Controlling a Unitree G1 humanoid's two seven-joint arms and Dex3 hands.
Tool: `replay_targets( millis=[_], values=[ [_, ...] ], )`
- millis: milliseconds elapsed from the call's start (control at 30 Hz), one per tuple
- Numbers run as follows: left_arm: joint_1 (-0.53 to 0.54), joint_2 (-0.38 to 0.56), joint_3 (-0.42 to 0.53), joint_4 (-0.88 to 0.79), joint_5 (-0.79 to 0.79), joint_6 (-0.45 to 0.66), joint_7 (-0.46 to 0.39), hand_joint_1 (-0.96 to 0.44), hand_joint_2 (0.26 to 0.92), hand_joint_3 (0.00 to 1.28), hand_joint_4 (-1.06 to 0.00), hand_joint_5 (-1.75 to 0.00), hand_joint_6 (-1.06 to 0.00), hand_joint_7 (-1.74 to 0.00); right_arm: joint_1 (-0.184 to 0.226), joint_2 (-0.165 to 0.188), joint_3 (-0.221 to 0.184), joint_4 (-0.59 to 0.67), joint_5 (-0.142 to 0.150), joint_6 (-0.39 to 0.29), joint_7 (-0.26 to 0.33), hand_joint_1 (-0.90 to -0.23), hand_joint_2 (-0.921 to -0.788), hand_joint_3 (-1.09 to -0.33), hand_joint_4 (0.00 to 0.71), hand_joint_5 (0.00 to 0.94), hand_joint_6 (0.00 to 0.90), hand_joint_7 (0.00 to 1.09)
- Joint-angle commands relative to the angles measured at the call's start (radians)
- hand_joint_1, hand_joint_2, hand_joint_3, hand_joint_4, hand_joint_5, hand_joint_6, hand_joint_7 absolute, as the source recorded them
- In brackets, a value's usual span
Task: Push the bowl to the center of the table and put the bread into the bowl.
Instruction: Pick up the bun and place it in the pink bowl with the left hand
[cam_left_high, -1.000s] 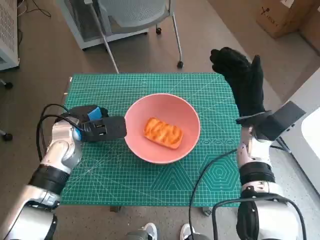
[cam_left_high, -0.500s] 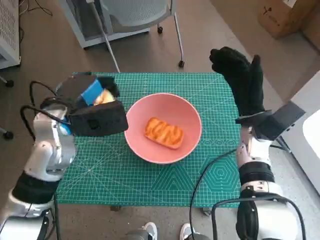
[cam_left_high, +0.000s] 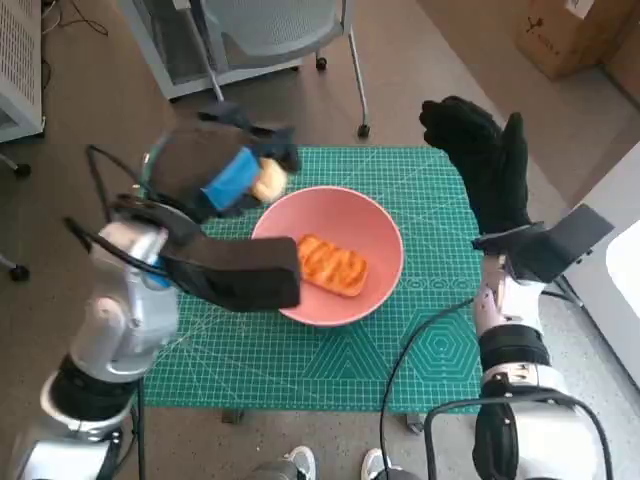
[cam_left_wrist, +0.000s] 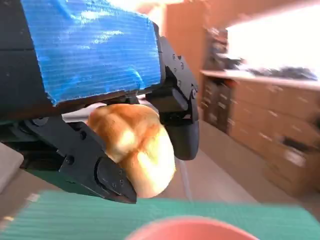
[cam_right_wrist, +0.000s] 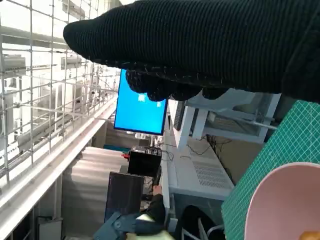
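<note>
Left hand (cam_left_high: 215, 170) lifted, bread roll (cam_left_high: 268, 180) pinched.
I see it above the pink bowl's (cam_left_high: 385, 240) rim (bowl mid-table, pastry (cam_left_high: 328, 265) inside); my right hand (cam_left_high: 485, 165) hangs spread, empty.

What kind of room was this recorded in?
Probably an office or lab. A green cutting mat covers the small table, a wheeled chair and cardboard box stand on the floor, and a lit screen shows beyond.

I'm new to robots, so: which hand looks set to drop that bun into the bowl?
The left hand. It already holds the bun in the air beside the bowl's rim. The right hand is raised off to the side, holding nothing.
</note>
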Motion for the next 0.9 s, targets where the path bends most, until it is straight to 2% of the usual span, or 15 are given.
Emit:
replay_targets(
  millis=[33, 233, 367, 400, 433, 467, 500, 533, 567, 667, 800, 900],
  values=[
    [-0.022, -0.048, -0.030, 0.035, -0.009, -0.034, 0.001, 0.00, 0.920, 0.03, -0.74, -1.10, -0.66, -1.15, 0.038, 0.004, -0.002, -0.002, 0.006, 0.001, 0.007, -0.527, -0.921, -0.607, 0.325, 0.000, 0.499, 0.00],
    [-0.019, -0.086, -0.050, 0.120, -0.027, -0.090, 0.009, 0.00, 0.920, 0.03, -0.75, -1.09, -0.65, -1.16, 0.047, 0.001, -0.003, -0.011, 0.006, -0.002, 0.002, -0.525, -0.921, -0.608, 0.323, 0.000, 0.489, 0.00],
    [-0.012, -0.107, -0.041, 0.159, -0.058, -0.098, -0.007, 0.00, 0.920, 0.06, -0.73, -1.16, -0.60, -1.14, 0.052, -0.003, -0.005, -0.014, 0.006, -0.005, -0.003, -0.523, -0.921, -0.609, 0.321, 0.000, 0.482, 0.00],
    [-0.009, -0.111, -0.038, 0.167, -0.068, -0.096, -0.013, 0.07, 0.921, 0.08, -0.70, -1.20, -0.56, -1.05, 0.054, -0.004, -0.006, -0.015, 0.005, -0.006, -0.005, -0.523, -0.921, -0.609, 0.321, 0.000, 0.481, 0.00],
    [-0.007, -0.116, -0.034, 0.174, -0.081, -0.088, -0.022, 0.17, 0.921, 0.12, -0.64, -1.26, -0.53, -0.84, 0.055, -0.005, -0.006, -0.016, 0.005, -0.007, -0.007, -0.521, -0.921, -0.610, 0.321, 0.000, 0.480, 0.00],
    [-0.005, -0.120, -0.032, 0.179, -0.090, -0.083, -0.029, 0.12, 0.887, 0.11, -0.54, -0.96, -0.48, -0.62, 0.056, -0.005, -0.007, -0.016, 0.004, -0.008, -0.009, -0.520, -0.921, -0.610, 0.321, 0.000, 0.479, 0.00],
    [-0.003, -0.125, -0.029, 0.184, -0.100, -0.070, -0.042, 0.10, 0.879, 0.10, -0.53, -0.81, -0.47, -0.52, 0.057, -0.006, -0.007, -0.017, 0.003, -0.009, -0.011, -0.519, -0.921, -0.610, 0.321, 0.000, 0.479, 0.00],
    [-0.001, -0.128, -0.027, 0.187, -0.108, -0.061, -0.050, 0.05, 0.861, 0.08, -0.43, -0.54, -0.42, -0.35, 0.059, -0.007, -0.007, -0.018, 0.003, -0.011, -0.013, -0.519, -0.921, -0.610, 0.321, 0.000, 0.478, 0.00],
    [0.001, -0.132, -0.027, 0.188, -0.114, -0.045, -0.061, 0.03, 0.851, 0.06, -0.38, -0.36, -0.40, -0.24, 0.060, -0.006, -0.007, -0.020, 0.001, -0.013, -0.017, -0.519, -0.921, -0.610, 0.321, 0.000, 0.477, 0.00],
    [0.004, -0.137, -0.027, 0.189, -0.126, -0.013, -0.079, -0.04, 0.825, 0.03, -0.23, -0.12, -0.33, -0.08, 0.062, -0.005, -0.006, -0.024, -0.002, -0.016, -0.026, -0.517, -0.921, -0.610, 0.318, 0.000, 0.477, 0.00],
    [0.005, -0.139, -0.029, 0.189, -0.142, 0.011, -0.092, -0.09, 0.806, 0.01, -0.14, -0.02, -0.29, -0.02, 0.064, -0.003, -0.004, -0.025, -0.003, -0.021, -0.036, -0.513, -0.921, -0.611, 0.312, 0.000, 0.475, 0.00],
    [0.013, -0.137, -0.025, 0.182, -0.152, 0.009, -0.090, -0.12, 0.801, 0.00, -0.11, -0.01, -0.27, -0.01, 0.065, 0.001, -0.002, -0.026, -0.004, -0.023, -0.042, -0.511, -0.921, -0.612, 0.307, 0.000, 0.475, 0.00]
  ],
)
